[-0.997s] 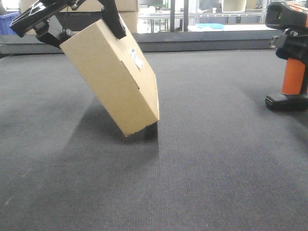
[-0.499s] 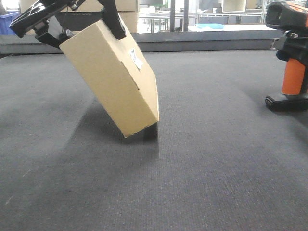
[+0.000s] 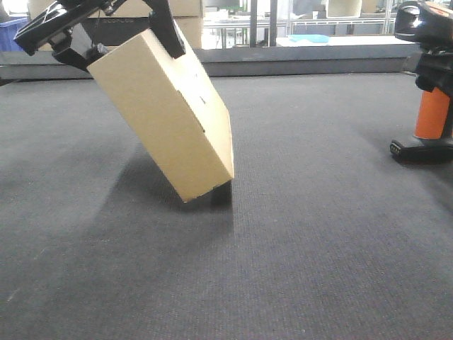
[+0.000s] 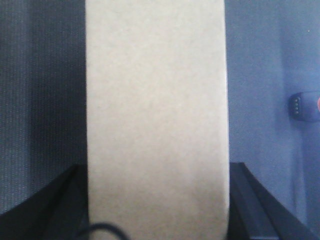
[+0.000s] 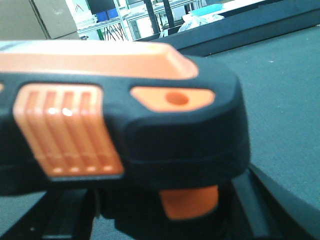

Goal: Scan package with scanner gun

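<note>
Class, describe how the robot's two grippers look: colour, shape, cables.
Both are black. The left gripper has straight, flat-sided fingers and a thin dark cable looping near its base. The right gripper has similar bar-shaped fingers. No markings show.

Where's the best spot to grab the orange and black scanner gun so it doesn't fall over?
Grab the pistol-shaped black and orange scanner gun by its bright orange handle, just under the black head, pinching from the two sides. It stands upright on its flat black base, so the handle is a narrow post that fingers can close around. The head looks too wide.
</note>
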`<state>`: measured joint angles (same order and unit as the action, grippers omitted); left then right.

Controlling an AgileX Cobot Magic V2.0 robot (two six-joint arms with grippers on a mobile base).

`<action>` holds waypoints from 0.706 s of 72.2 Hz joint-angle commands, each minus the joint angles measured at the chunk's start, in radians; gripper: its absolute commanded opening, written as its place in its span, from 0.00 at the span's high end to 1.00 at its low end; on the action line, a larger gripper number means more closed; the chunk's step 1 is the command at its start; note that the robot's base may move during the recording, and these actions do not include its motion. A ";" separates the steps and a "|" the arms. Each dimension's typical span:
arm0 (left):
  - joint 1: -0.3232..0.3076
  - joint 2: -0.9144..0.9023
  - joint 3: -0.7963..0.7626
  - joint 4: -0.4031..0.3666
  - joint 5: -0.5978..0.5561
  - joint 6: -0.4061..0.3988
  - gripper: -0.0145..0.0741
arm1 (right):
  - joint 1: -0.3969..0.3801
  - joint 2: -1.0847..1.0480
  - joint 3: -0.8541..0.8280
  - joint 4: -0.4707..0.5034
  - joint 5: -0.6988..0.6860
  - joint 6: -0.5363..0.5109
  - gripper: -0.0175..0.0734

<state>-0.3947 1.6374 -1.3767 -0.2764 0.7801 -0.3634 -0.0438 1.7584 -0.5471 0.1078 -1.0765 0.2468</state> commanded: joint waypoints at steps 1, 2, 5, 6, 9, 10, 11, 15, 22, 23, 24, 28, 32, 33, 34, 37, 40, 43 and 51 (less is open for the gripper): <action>-0.007 -0.010 -0.008 -0.005 -0.010 0.004 0.96 | -0.002 -0.028 0.000 0.001 -0.004 -0.025 0.99; -0.007 -0.010 -0.008 -0.005 -0.007 0.004 0.96 | -0.002 -0.037 0.000 -0.003 -0.004 -0.035 0.99; -0.007 -0.010 -0.008 -0.008 -0.006 0.004 0.96 | -0.002 -0.053 0.000 -0.010 -0.002 -0.073 0.99; -0.007 -0.010 -0.008 -0.008 -0.005 0.004 0.96 | -0.002 -0.061 0.000 -0.013 -0.002 -0.086 0.99; -0.007 -0.010 -0.008 -0.008 -0.005 0.004 0.96 | -0.002 -0.090 0.000 -0.030 0.009 -0.139 0.99; -0.007 -0.010 -0.008 -0.008 -0.005 0.004 0.96 | -0.002 -0.094 0.000 -0.030 0.014 -0.147 0.99; -0.007 -0.010 -0.008 -0.010 -0.005 0.004 0.96 | -0.002 -0.104 0.000 -0.035 0.021 -0.164 0.99; -0.007 -0.010 -0.008 -0.010 -0.005 0.004 0.96 | -0.002 -0.138 0.000 -0.044 0.049 -0.222 0.99; -0.007 -0.010 -0.008 -0.010 -0.005 0.004 0.96 | -0.002 -0.198 0.000 -0.045 0.126 -0.352 0.99; -0.007 -0.010 -0.008 -0.010 -0.005 0.004 0.96 | -0.002 -0.206 0.000 -0.045 0.136 -0.377 0.99; -0.007 -0.010 -0.008 -0.010 -0.005 0.004 0.96 | -0.002 -0.217 0.000 -0.045 0.146 -0.416 0.99; -0.007 -0.010 -0.008 -0.010 -0.005 0.004 0.96 | -0.002 -0.235 0.000 -0.045 0.175 -0.491 0.99; -0.007 -0.010 -0.008 -0.010 -0.005 0.004 0.96 | -0.002 -0.252 0.000 -0.045 0.199 -0.559 0.99; -0.007 -0.010 -0.008 -0.010 -0.005 0.004 0.96 | -0.002 -0.254 0.000 -0.045 0.199 -0.565 0.99; -0.007 -0.010 -0.008 -0.010 -0.005 0.004 0.96 | -0.002 -0.254 0.000 -0.045 0.204 -0.574 0.99; -0.007 -0.010 -0.008 -0.010 -0.005 0.004 0.96 | -0.002 -0.257 0.000 -0.045 0.206 -0.582 0.99; -0.007 -0.010 -0.008 -0.010 -0.005 0.004 0.96 | -0.002 -0.257 0.000 -0.045 0.206 -0.582 0.99; -0.007 -0.010 -0.008 -0.010 -0.005 0.004 0.96 | -0.002 -0.257 0.000 -0.045 0.211 -0.582 0.99; -0.007 -0.010 -0.008 -0.010 -0.005 0.004 0.96 | -0.002 -0.257 0.000 -0.045 0.211 -0.582 0.99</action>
<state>-0.3947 1.6374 -1.3767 -0.2764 0.7835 -0.3634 -0.0438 1.5212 -0.5415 0.0649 -0.8139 -0.3177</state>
